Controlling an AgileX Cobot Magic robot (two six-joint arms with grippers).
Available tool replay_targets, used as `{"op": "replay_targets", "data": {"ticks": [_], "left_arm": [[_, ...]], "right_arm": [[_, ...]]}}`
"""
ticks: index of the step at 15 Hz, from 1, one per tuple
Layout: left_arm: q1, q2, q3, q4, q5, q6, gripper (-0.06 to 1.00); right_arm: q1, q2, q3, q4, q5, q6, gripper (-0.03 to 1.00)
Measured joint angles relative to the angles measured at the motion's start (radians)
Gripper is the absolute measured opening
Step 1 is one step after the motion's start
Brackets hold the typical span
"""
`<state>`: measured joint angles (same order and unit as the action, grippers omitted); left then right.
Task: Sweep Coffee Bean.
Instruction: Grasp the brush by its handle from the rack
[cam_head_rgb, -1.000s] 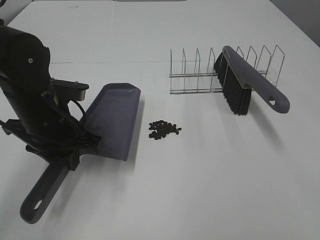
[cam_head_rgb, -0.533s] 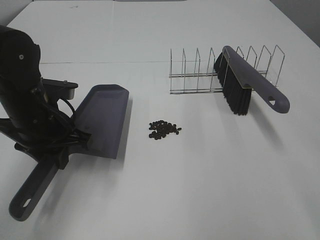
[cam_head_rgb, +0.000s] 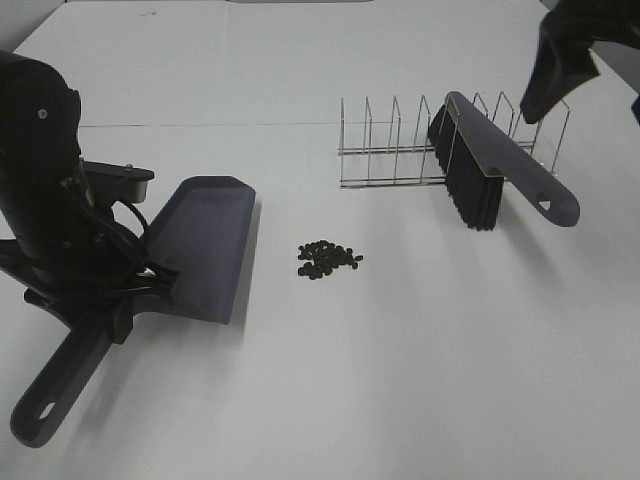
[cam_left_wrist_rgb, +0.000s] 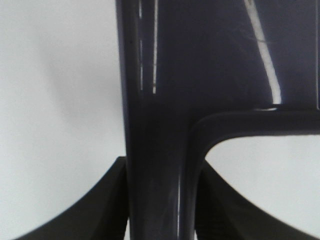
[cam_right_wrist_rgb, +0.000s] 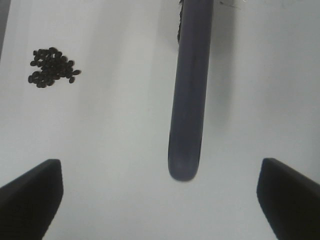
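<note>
Two risks. Near the left edge of the desk (cam_head_rgb: 420, 380), your left gripper (cam_left_wrist_rgb: 161, 205) is clamped on the handle of the grey-purple plastic dustpan (cam_head_rgb: 205, 245), whose lip faces the cluster of dark coffee beans (cam_head_rgb: 328, 259) at the desk's middle but sits apart from it; sweep across that gap and beans may scatter. Toward the far right corner, the purple-backed, black-bristled brush (cam_head_rgb: 500, 165) leans on the silver wire rack (cam_head_rgb: 390, 150). Your right gripper (cam_right_wrist_rgb: 160, 192) hovers over its handle, jaws spread wide; a skewed grasp could drag the rack.
</note>
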<state>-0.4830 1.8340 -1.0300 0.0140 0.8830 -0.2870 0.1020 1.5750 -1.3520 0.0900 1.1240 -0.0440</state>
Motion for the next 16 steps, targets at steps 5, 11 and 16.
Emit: {"op": "replay_targets", "data": {"ticks": [5,11,16], "left_arm": [[0.0,0.0,0.0,-0.004,0.0,0.0,0.33],[0.0,0.0,0.0,-0.008,0.014,0.0,0.33],[0.0,0.0,0.0,-0.014,0.019,0.0,0.33]], "right_arm": [[0.0,0.549,-0.497,-0.007,0.091,-0.01,0.95],[-0.009,0.848,-0.763,-0.018,0.093,-0.022,0.95],[-0.013,0.87,-0.763,-0.009,0.095,-0.048,0.89]]}}
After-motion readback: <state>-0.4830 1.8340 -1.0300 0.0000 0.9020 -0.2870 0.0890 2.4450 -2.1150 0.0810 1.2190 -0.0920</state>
